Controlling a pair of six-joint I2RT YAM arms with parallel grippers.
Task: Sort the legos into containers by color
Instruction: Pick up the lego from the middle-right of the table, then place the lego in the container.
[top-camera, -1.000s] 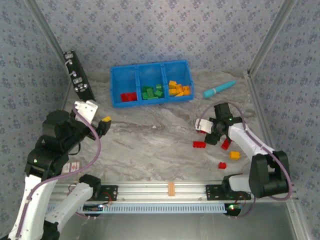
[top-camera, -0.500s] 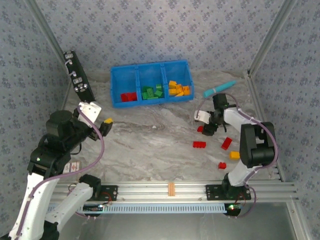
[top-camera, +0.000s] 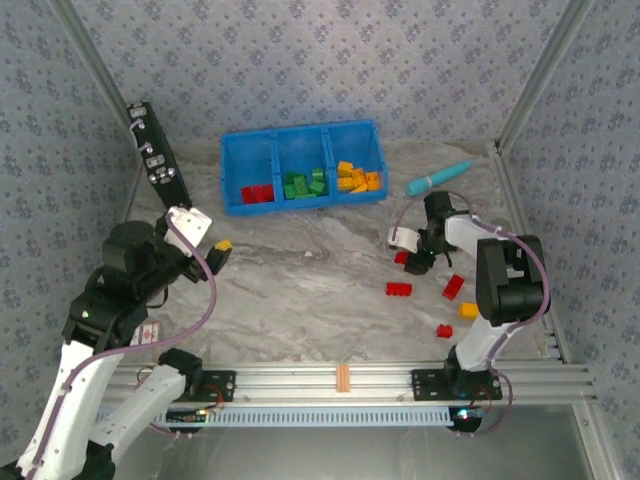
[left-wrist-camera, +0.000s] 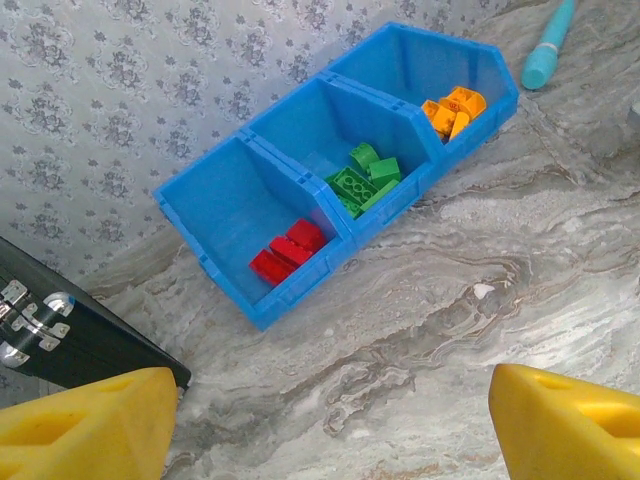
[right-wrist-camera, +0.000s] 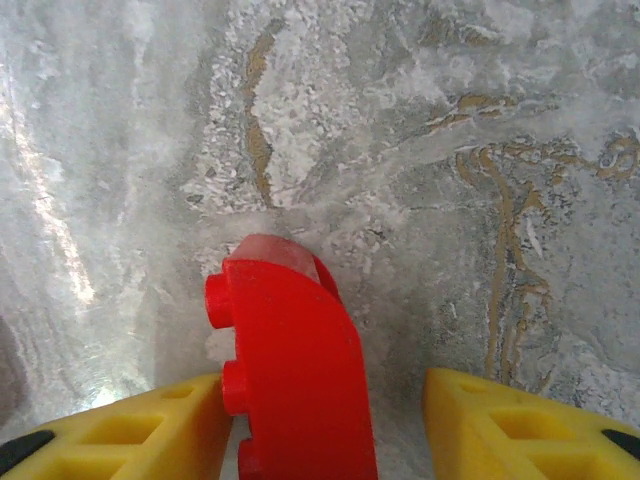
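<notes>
Legos (top-camera: 398, 289) part sorted; one red brick (right-wrist-camera: 295, 370) straddled, not yet pinched

The right gripper (right-wrist-camera: 320, 395) is down on the table (top-camera: 300, 270), right of centre and in front of the bin (left-wrist-camera: 225, 205). Its jaws stand part-way open around the red brick. One finger (right-wrist-camera: 130, 425) touches the studded side, and the other finger (right-wrist-camera: 520, 425) is apart from the smooth curved side. The left gripper (left-wrist-camera: 330, 400) hangs above the table near the bin's left front corner, jaws wide and holding nothing.

Risks, as I judge them:
- **Uneven squeeze:** with one finger already touching, a squeeze may shove or twist the brick, and the curved side could let it squirt out.
- **Wrong compartment:** red goes in the far left compartment, so the carry passes the other two, and a weak hold could drop the brick in the wrong one.
- **Crowding:** the left arm is near that end and could crowd the drop.

Counts:
- **Bin:** one, with three compartments.
- **In the bin:** the red pile (left-wrist-camera: 287, 250) has about three. The green pile (left-wrist-camera: 362, 180) and the orange-yellow pile (left-wrist-camera: 452, 108) have four or five each, heaped too close to be sure.
- **Loose on the table:** four red, counting the straddled one, and one loose orange-yellow brick (top-camera: 469, 310).
- **Other things:** one teal pen (top-camera: 438, 179) and one black panel (top-camera: 157, 157).
</notes>
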